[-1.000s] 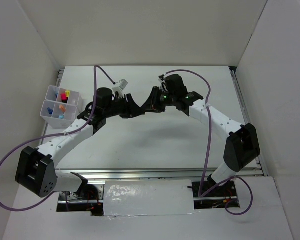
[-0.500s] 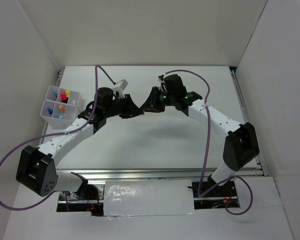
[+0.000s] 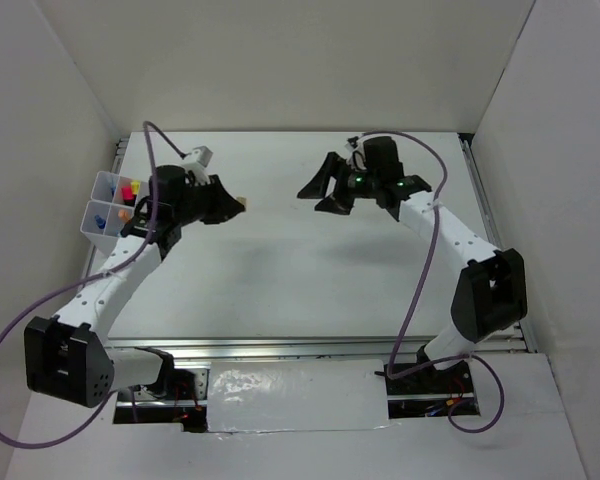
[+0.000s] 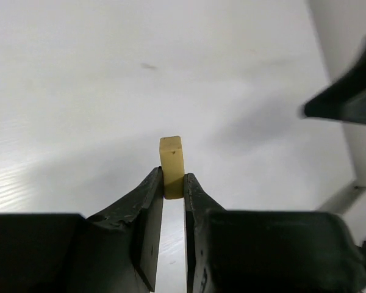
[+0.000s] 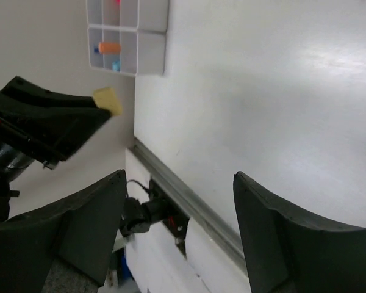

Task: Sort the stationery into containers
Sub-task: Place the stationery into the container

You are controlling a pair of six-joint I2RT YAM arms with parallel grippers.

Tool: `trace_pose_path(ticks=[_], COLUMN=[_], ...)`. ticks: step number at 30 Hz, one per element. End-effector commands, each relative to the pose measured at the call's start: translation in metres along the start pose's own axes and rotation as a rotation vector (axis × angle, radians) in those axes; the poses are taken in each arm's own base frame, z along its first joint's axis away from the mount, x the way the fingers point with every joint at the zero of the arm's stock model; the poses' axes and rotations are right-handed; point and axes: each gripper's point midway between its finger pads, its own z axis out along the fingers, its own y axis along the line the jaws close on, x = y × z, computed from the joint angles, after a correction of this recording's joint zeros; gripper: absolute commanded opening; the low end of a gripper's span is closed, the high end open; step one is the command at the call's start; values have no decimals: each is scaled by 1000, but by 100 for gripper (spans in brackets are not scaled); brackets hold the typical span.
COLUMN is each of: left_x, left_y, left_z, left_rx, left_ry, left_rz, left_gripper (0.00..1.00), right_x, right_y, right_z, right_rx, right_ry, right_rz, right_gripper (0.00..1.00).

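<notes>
Left hand [image 4: 173,186] is pinching a little tan eraser block [image 4: 171,155] above the desk [image 3: 310,270], and the right hand [image 3: 315,197] hangs spread and empty. The organizer box [image 3: 100,185] sits at the desk's 9 o'clock edge, so I'd swing over, centre above one compartment, then release low.

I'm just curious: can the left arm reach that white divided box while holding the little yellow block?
Probably yes: the box lies close beside the left gripper gripping the yellow block, top open, nothing else between.

Bright, diffuse light; glare on table [image 5: 305,67]
</notes>
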Motion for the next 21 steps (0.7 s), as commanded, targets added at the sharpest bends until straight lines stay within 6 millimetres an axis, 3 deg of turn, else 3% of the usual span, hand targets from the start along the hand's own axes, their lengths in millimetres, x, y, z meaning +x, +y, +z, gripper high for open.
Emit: trace_pose_path(ticks=[1,3,4,5,12,15,21], left_x=[-21,-39,-28,-42,-55,-51,-44], left_y=[37,69,84,112,202,229,257], left_z=[-32,-53,-61,-79,-135,-138,-130], left_rx=[-120,-205,-235,-300,-622,-686,-750], left_ry=[39,68,142,136,227,279,334], left_rz=[135,247,253,318,381,360,323], left_gripper=[0,0,0,0,0,6,10], right_x=[-40,-48,-46,-53,-59,-63,-65], right_y=[-8,-16,-23,-27,-59,-69,-78], right_z=[-49,-61,-66,-75,-97,-102,-105], right_rx=[-13,3,23,37,165,212,232], right_ry=[-120,-135,-122,-135,-123,-141,-140], right_rz=[-74,-110,-117,-189,-315,-324,-304], right_gripper=[77,77,77,76,76,76,76])
